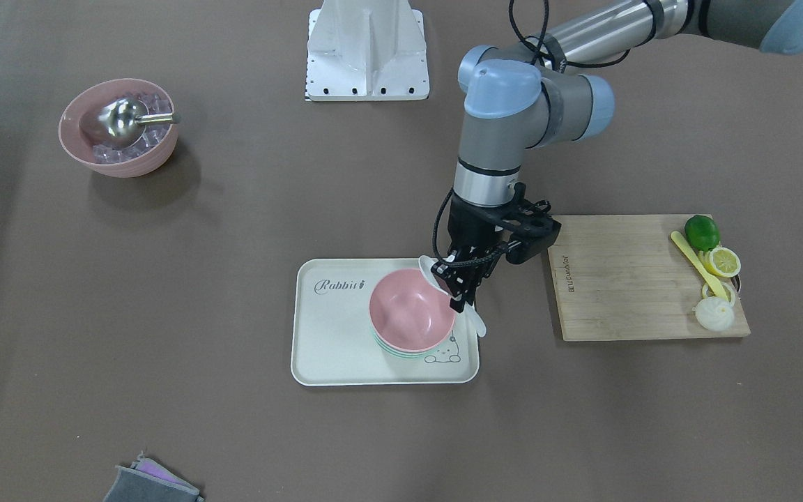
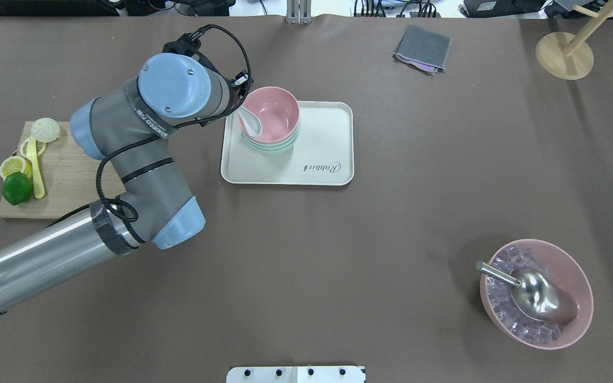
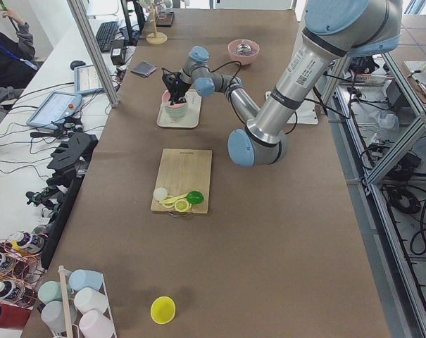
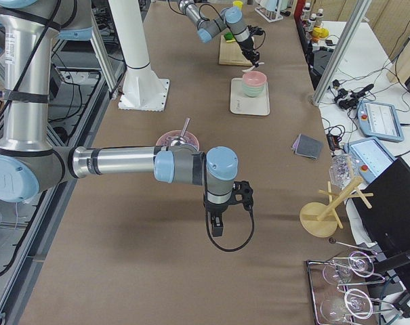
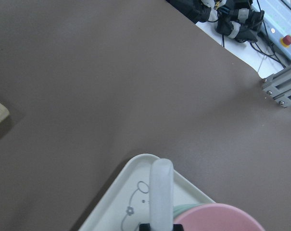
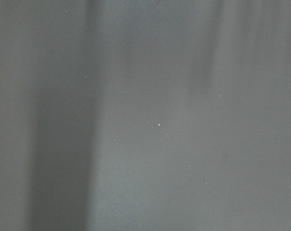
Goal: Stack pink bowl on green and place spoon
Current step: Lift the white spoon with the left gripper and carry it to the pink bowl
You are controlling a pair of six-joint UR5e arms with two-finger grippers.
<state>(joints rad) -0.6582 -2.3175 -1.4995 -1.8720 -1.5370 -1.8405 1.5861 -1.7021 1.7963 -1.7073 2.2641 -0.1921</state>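
Brown matte table (image 1: 164,348); cream tray (image 1: 332,335) under pink bowl (image 1: 412,310); white desk (image 3: 54,67) alongside.

Two pink bowls, the plain pink bowl (image 1: 408,314) and the ice-filled pink bowl (image 1: 129,164); one white spoon (image 2: 249,122); one tray (image 1: 332,335); one cutting board (image 1: 624,279).

The pink bowl (image 1: 412,310) and the green bowls (image 2: 269,148) under it look like smooth matt plastic. The spoon (image 2: 250,122) is glossy white. The tray (image 1: 332,341) is matt cream plastic. The cutting board (image 1: 624,279) is pale grained wood. The scoop (image 1: 119,120) is polished metal. The table (image 1: 234,418) has a dull brown cover.
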